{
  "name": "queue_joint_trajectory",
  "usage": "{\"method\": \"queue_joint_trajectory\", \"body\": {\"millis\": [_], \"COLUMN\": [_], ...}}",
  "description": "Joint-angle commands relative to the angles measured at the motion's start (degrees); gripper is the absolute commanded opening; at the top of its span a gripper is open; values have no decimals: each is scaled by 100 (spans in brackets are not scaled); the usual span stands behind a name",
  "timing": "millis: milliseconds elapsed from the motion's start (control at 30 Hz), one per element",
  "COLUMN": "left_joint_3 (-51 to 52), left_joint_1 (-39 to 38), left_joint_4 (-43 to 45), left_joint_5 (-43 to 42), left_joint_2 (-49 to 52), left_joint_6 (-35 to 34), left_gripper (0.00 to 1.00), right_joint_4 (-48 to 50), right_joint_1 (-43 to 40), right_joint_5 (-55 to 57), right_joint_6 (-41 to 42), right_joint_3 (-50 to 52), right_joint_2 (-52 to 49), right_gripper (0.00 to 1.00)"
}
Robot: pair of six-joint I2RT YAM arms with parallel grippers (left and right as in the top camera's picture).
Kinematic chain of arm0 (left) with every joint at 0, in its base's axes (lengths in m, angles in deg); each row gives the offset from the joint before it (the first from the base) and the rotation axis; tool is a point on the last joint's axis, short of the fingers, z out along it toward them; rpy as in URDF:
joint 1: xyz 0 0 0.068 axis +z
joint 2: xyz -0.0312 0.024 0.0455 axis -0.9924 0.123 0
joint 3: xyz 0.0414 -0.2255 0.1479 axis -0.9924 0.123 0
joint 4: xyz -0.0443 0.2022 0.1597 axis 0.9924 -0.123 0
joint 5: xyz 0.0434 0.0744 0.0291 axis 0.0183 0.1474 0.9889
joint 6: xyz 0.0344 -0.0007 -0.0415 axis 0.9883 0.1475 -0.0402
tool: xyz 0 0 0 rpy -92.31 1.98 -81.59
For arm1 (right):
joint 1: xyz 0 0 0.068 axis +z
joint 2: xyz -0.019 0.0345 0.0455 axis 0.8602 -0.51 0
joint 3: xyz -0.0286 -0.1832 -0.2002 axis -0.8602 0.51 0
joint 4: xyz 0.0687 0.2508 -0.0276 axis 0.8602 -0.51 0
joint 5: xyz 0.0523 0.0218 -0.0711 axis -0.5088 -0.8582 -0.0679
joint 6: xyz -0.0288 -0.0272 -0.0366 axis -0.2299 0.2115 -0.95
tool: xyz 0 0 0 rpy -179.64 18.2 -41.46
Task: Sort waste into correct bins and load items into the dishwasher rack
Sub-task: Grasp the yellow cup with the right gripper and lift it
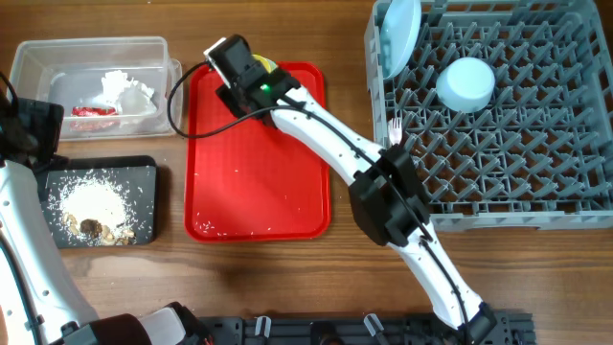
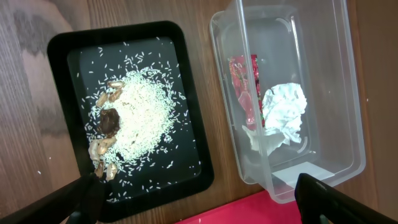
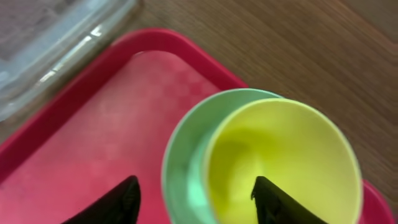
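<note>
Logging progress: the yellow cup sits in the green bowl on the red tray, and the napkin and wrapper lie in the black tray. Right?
No: the napkin and wrapper lie in the clear tub, as the left wrist view shows. The rest stands.

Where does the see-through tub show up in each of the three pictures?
Overhead: clear tub in the top left corner.
Left wrist: right half, napkin and wrapper inside.
Right wrist: blurred, along the top left edge.
Shared landmark: the red tray beside it, seen in all three.
</note>
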Motion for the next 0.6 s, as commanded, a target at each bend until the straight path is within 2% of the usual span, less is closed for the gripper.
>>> {"method": "queue_joint_trajectory", "body": {"millis": [0, 133, 567], "left_joint_3": [0, 0, 0], "left_joint_1": [26, 26, 26], "left_joint_4": [-4, -4, -4], "left_joint_5": [33, 33, 33], "left_joint_2": [13, 13, 13], "left_joint_6": [-72, -72, -74], "left_gripper": [100, 100, 100], "right_joint_4": [-81, -114, -197], "right_joint_1": [-85, -79, -79], "right_joint_5": [-76, -168, -190], "right_joint_6": [-24, 109, 262], "right_joint_3": [-44, -44, -44], "right_joint_2": [-122, -122, 201], "right_gripper": [50, 35, 5]}}
